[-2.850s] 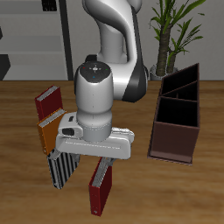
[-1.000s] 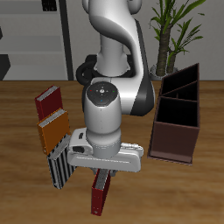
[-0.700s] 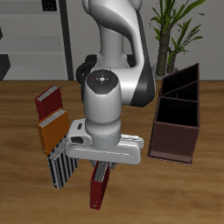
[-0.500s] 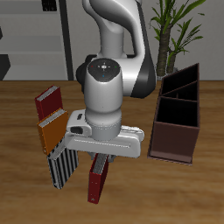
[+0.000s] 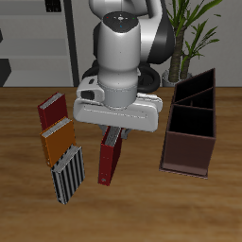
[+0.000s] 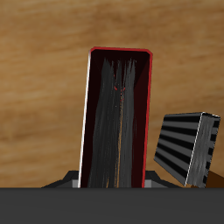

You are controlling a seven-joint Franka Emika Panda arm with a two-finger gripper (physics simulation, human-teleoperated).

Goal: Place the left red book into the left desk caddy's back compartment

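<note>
My gripper [image 5: 114, 135] is shut on the top edge of the left red book [image 5: 109, 161], a slim crimson hardcover that hangs upright below the fingers, lifted over the table's middle. In the wrist view the book [image 6: 118, 114] shows end-on, with its red cover framing dark pages. The left desk caddy [image 5: 186, 153], a long dark brown-maroon open box with three sections in a row, stands apart from the book to its side. Its sections look dark and empty; the farthest one [image 5: 197, 93] is near the plant.
A maroon book [image 5: 51, 109], an orange book [image 5: 58, 141] and a black-and-white striped book [image 5: 67, 176] lie in a row on the book's other side. The striped one also shows in the wrist view [image 6: 185, 147]. A potted plant [image 5: 189, 33] stands behind the caddy.
The gripper has risen and moved back from the table's front edge, carrying the red book up with it. The other books and the caddy have not moved.
</note>
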